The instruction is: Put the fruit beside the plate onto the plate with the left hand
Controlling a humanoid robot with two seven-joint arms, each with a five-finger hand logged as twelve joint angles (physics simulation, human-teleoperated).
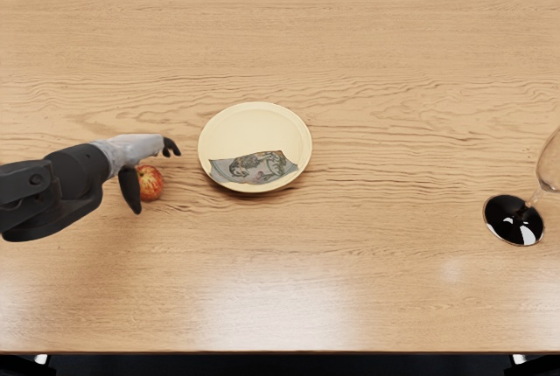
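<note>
Left hand (133, 154) at mid-left, fingers spread over the apple (152, 183), not gripping. Small, hard, rolls easily I'd guess, so grab round its middle.

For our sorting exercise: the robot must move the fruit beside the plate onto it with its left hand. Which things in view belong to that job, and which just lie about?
Job: plate; apple, to its left; left hand, open, at the apple.
Lying about: wine glass at the picture's right edge; grey patterned patch on the plate.
</note>
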